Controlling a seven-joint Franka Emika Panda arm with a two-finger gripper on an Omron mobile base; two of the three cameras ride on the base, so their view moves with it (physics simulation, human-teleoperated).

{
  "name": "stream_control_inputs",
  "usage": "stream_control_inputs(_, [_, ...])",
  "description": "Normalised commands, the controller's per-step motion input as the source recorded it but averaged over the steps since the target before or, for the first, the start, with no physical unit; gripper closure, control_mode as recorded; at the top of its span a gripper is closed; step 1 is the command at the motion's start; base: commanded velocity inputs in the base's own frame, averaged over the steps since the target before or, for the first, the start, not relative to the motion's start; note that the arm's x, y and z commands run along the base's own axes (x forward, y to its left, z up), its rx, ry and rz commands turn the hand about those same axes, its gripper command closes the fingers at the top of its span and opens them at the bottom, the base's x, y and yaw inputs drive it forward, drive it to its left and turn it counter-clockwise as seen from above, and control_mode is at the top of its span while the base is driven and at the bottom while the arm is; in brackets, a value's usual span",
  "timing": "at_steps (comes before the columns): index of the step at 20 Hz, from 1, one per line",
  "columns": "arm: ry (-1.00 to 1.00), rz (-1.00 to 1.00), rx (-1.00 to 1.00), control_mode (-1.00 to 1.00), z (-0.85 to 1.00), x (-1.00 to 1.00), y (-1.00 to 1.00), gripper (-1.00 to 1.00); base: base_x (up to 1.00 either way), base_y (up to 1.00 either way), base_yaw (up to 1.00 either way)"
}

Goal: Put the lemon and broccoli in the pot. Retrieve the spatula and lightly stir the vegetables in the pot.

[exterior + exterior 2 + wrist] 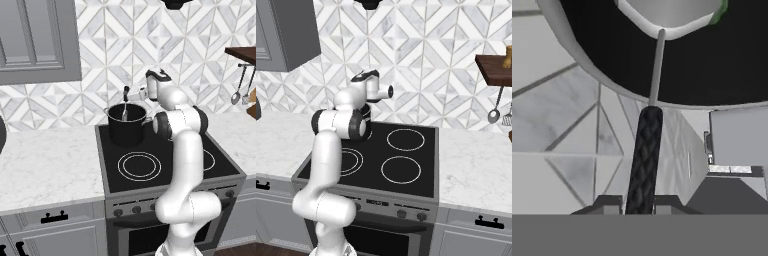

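now | arm bent over pot (126, 125) | end effector (127, 93) clenched on spatula (125, 107) handle

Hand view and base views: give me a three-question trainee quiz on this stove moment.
1. True or false: the hand is shut on the spatula handle.
2. Where does the spatula's blade end sit? A) inside the pot B) on the counter C) on the front burner
3. Fill in: the pot stands on the stove's back-____ burner, as seen in the left base view.

Key: 1 true; 2 A; 3 left. A green sliver inside the pot rim in the hand view is probably the broccoli.
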Motion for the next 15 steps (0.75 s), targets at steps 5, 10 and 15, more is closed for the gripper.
stream_control_inputs(5, [0.0, 0.0, 0.11, -1.0, -0.76, -0.08, 0.05, 1.0, 0.0, 0.0, 0.0])
stream_control_inputs(10, [-0.01, 0.0, 0.0, -1.0, -0.73, -0.2, 0.1, 1.0, 0.0, 0.0, 0.0])
stream_control_inputs(15, [-0.01, 0.18, -0.06, -1.0, -0.2, -0.15, 0.0, 1.0, 0.0, 0.0, 0.0])
